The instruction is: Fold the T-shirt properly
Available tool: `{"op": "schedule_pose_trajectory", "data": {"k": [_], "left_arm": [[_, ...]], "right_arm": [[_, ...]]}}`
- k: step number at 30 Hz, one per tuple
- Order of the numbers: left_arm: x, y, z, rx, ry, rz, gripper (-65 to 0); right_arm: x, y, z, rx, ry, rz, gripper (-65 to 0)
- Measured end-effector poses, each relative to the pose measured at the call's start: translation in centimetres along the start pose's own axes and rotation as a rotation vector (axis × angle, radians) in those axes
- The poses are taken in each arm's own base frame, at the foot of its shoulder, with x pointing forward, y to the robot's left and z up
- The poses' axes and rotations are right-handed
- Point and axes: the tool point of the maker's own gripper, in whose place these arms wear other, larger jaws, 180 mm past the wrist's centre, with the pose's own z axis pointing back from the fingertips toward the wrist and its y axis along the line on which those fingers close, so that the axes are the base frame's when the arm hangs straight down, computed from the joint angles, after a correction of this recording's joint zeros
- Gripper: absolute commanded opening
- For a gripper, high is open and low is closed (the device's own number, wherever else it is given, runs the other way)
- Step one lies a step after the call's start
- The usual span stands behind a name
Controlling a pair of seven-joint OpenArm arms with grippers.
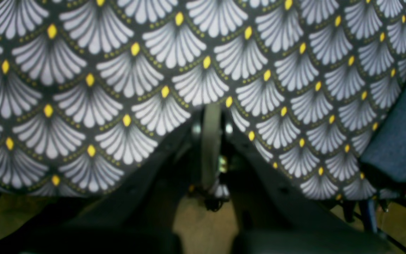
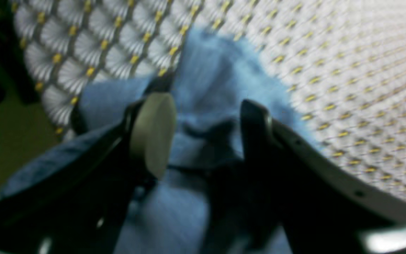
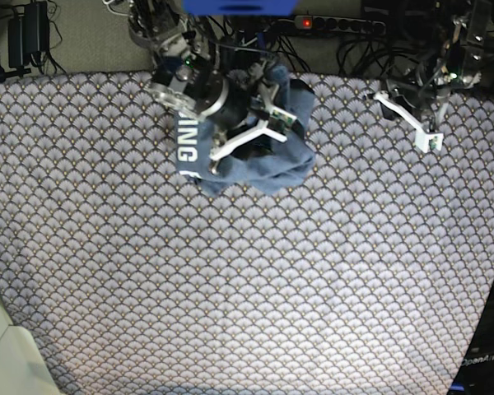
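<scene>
Straddling bunched heathered T-shirt point(image 3: 251, 156) — right hand point(image 2: 203, 134), spread

In your left wrist camera you see mostly the patterned cloth point(image 1: 125, 70), dark with white fan shapes and small yellow drops, and it fills the far part of the view. The left gripper point(image 1: 210, 141) is near the camera in the middle; its two dark fingers point(image 1: 146, 165) come together at a pale pad, with no gap visible and nothing between them. At the right edge a slate-blue piece of the T-shirt point(image 1: 404, 141) lies on the cloth, apart from the gripper. The picture is a little blurred.
</scene>
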Motion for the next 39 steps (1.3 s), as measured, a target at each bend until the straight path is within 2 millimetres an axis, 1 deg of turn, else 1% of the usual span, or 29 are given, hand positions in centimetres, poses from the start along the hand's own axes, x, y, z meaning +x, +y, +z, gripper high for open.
{"op": "schedule_pose_trajectory", "data": {"k": [2,5,7,9,12,14,17,21,25,28,34,37,39], "left_arm": [[0.0,0.0,0.0,0.001,0.000,0.000,-64.8],[0.0,0.0,0.0,-0.001,0.000,-0.001,-64.8],[0.0,0.0,0.0,-0.002,0.000,-0.002,-64.8],[0.0,0.0,0.0,-0.002,0.000,-0.002,-64.8],[0.0,0.0,0.0,-0.002,0.000,-0.002,-64.8],[0.0,-0.1,0.0,-0.003,-0.001,-0.001,-64.8],[0.0,0.0,0.0,-0.002,0.000,-0.002,-64.8],[0.0,-0.1,0.0,-0.003,-0.001,-0.002,-64.8],[0.0,-0.1,0.0,-0.003,0.001,-0.003,-64.8],[0.0,-0.1,0.0,-0.003,0.001,-0.002,-64.8],[0.0,-0.1,0.0,-0.003,0.001,-0.003,-64.8],[0.0,-0.1,0.0,-0.004,0.000,-0.003,-64.8],[0.0,-0.1,0.0,-0.003,0.001,-0.002,-64.8]], "right_arm": [[0.0,0.2,-0.2,0.005,0.000,-0.006,-31.3],[0.7,0.3,-0.6,0.009,-0.015,-0.022,-31.3],[0.7,0.3,-0.7,0.009,-0.015,-0.021,-31.3],[0.4,0.5,-1.0,0.018,-0.006,-0.024,-31.1],[-0.4,1.8,-2.0,0.063,0.016,-0.037,-28.5],[-0.8,2.2,-2.5,0.079,0.030,-0.044,-28.0],[-1.0,2.1,-3.0,0.084,0.041,-0.043,-28.0],[0.1,1.4,-3.4,0.072,0.016,-0.039,-28.1],[0.3,0.6,-3.6,0.062,0.015,-0.029,-28.2],[0.1,0.7,-3.7,0.066,0.021,-0.030,-31.9],[-0.7,0.8,-4.5,0.084,0.043,-0.031,-46.0],[-0.7,0.8,-4.7,0.086,0.045,-0.031,-51.7],[-0.3,1.0,-4.8,0.093,0.041,-0.013,-53.6]]}}
